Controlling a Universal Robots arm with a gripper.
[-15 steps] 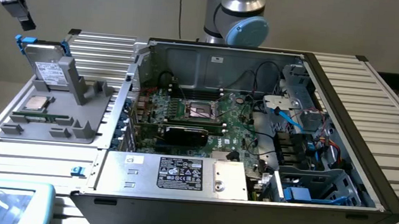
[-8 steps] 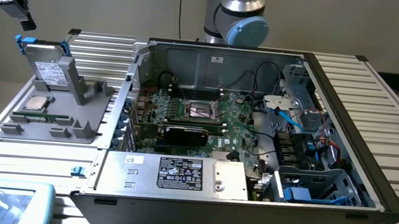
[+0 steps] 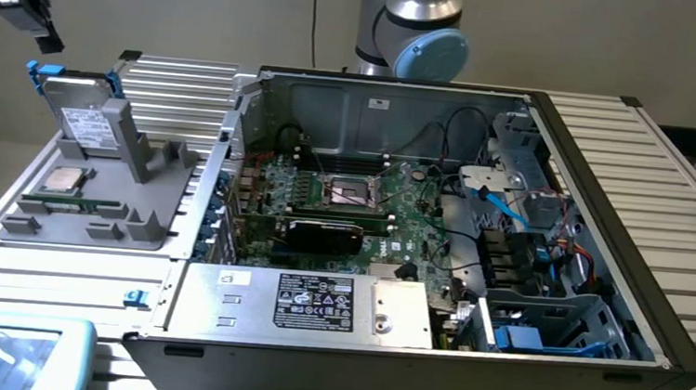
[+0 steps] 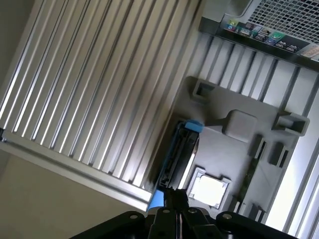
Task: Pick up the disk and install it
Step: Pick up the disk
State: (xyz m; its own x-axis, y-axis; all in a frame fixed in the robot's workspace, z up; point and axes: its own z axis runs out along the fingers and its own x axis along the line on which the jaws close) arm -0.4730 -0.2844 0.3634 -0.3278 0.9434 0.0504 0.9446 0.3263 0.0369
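Nearest the lens, a blue-framed panel [image 3: 0, 349] sat at the near corner of the worktop [image 3: 684, 193], on the exterior view's left. Farther back, the pincer [image 3: 50, 41] hung clenched and empty above the disk [image 3: 81, 113], which stood on edge at the far end of a grey holder [image 3: 135, 211], untouched. A processor chip [image 3: 66, 179] lay just beside it on the holder. Right of these stood the open computer case [image 3: 380, 114].

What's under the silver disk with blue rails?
A grey plastic holder tray. The flat silver-grey metal disk stands upright in it. The tray's supports hide the disk's bottom edge.
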